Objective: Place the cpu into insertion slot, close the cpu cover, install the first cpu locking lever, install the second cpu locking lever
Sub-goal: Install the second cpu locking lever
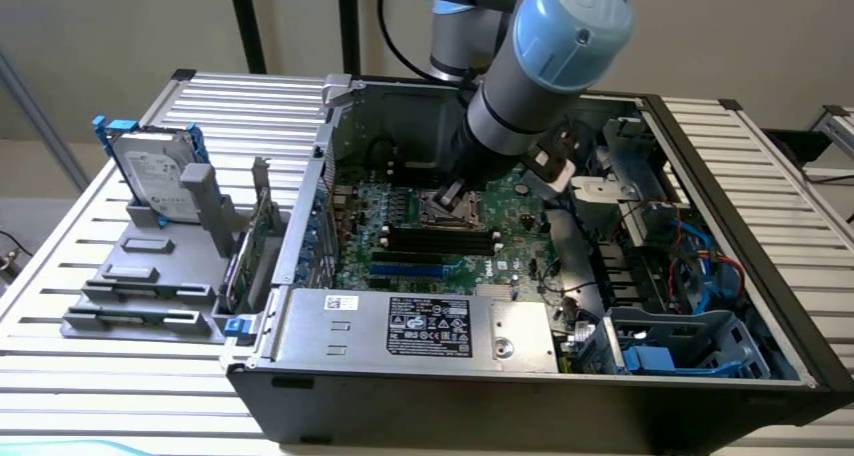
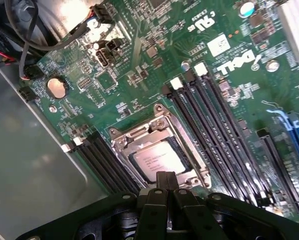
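The cpu point(image 2: 158, 160) lies flat in the insertion slot point(image 2: 202, 176), its pale metal face showing through the square opening of the cpu cover point(image 2: 135, 139). The grey cover lies down flat over the socket. My gripper point(image 2: 165, 178) is shut with its black fingers pressed together and nothing between them. Its tips sit right at the edge of the cover, beside the cpu. In the exterior view the arm reaches down into the open computer case, with the gripper point(image 1: 451, 198) just over the insertion slot point(image 1: 449, 216) on the green motherboard.
Long black memory slots point(image 2: 209, 120) run on both sides of the socket. Cables point(image 2: 29, 55) lie near the board's edge. Outside the case, a silver hard drive point(image 1: 154, 176) stands in a grey holder at the exterior view's left. The power supply point(image 1: 414, 326) lies at the case front.
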